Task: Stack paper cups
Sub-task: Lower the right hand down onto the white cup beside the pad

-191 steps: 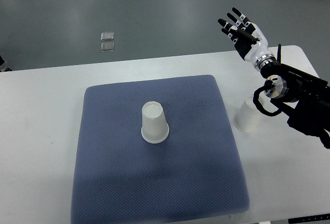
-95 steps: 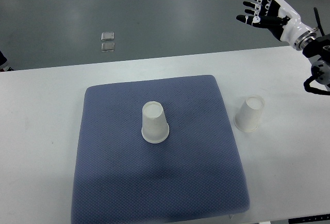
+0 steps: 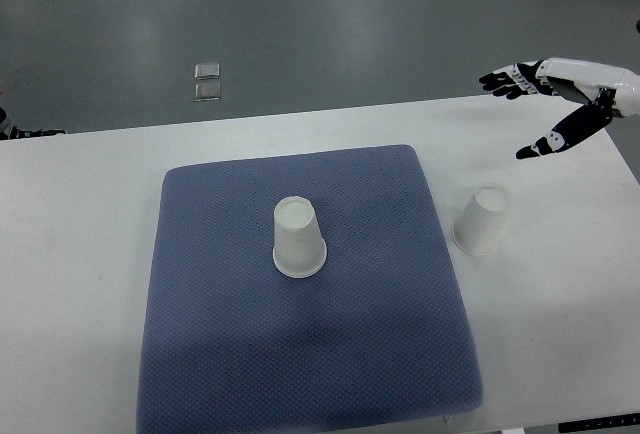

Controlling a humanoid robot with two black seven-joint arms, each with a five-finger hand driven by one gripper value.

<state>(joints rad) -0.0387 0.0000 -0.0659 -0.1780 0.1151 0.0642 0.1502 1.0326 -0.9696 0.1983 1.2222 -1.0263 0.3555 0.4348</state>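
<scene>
A white paper cup [image 3: 298, 238] stands upside down near the middle of the blue mat [image 3: 220, 354]. A second white paper cup [image 3: 483, 219] stands upside down on the white table, just right of the mat. My right hand [image 3: 540, 104] hovers at the right edge, above and behind that second cup, fingers spread and holding nothing. A small dark bit of the left arm [image 3: 20, 132] shows at the far left edge; its hand is out of sight.
The white table [image 3: 80, 254] runs across the picture, its back edge bordering grey floor. Two small clear squares [image 3: 208, 79] lie on the floor behind the table.
My right hand has drawn back toward the right edge and turned, now over the table's back right corner. Both cups stayed put.
</scene>
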